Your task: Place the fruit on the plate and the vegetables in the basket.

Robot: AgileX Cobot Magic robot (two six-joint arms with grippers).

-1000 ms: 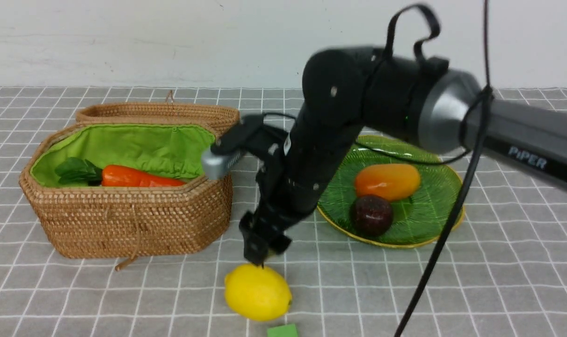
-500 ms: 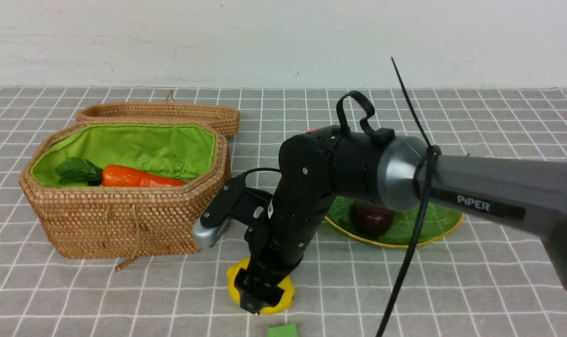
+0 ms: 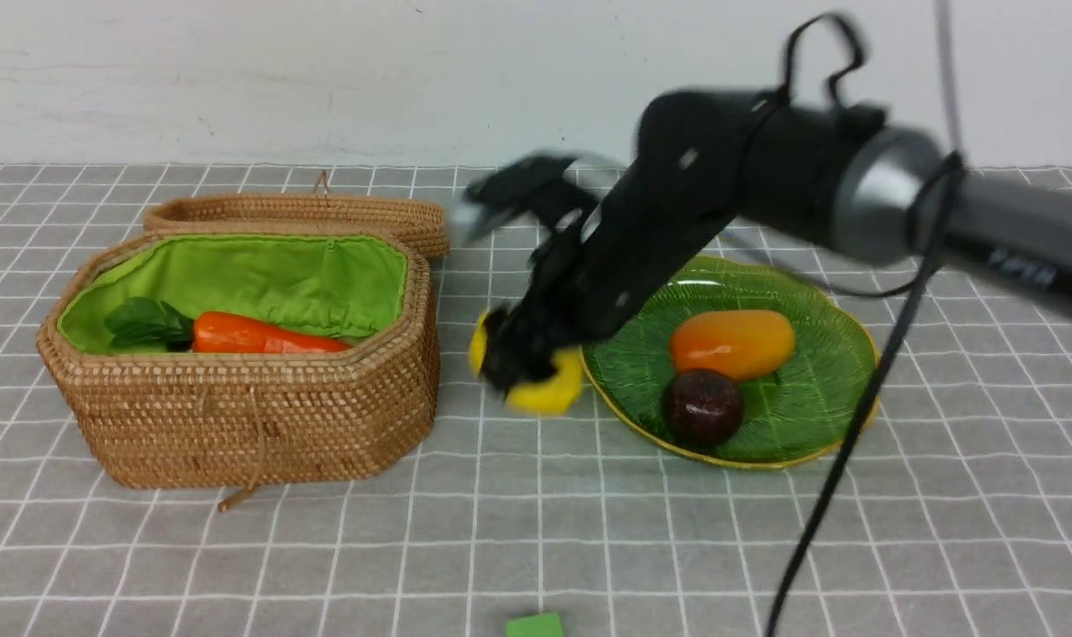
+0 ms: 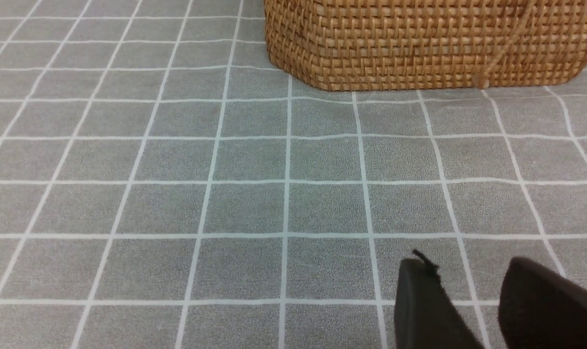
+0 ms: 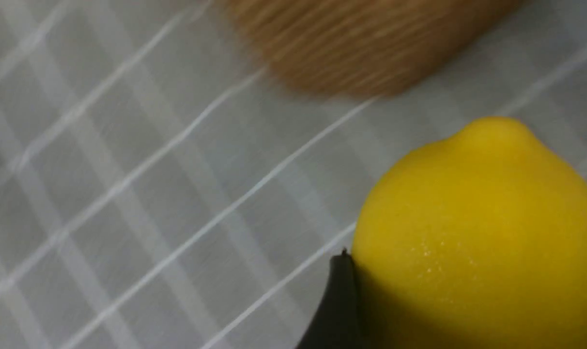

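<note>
Gripping a yellow lemon [image 3: 540, 389], the right gripper [image 3: 518, 358] is seen at the centre of the front view, blurred, in the gap between the basket [image 3: 244, 425] and the plate [image 3: 819, 398]. The lemon is clamped between the jaws and held clear of the grey checked tablecloth [image 3: 589, 531], just beside the plate's left rim. In the right wrist view the lemon [image 5: 477, 237] fills the lower right of the frame, with one dark finger [image 5: 339, 300] pressed against its side and the basket [image 5: 361, 43] smeared across the top.

The green leaf-shaped plate is pictured right of centre, with an orange-yellow mango [image 3: 732, 342] and a dark maroon ball [image 3: 702, 406] resting on it, the ball just in front of the mango. At the left of the frame the open woven basket is shown with its green lining; an orange carrot [image 3: 257, 336] with green leaves is lying inside. The matching lid [image 3: 324, 217] is propped behind the basket. A small green cube [image 3: 534, 625] is cut off by the bottom edge.

The left gripper [image 4: 472, 310] is caught only in the lower right corner of the left wrist view, hovering over bare cloth with a gap showing between its two dark fingers and nothing held; the basket's wall [image 4: 419, 48] is seen at the upper right.
</note>
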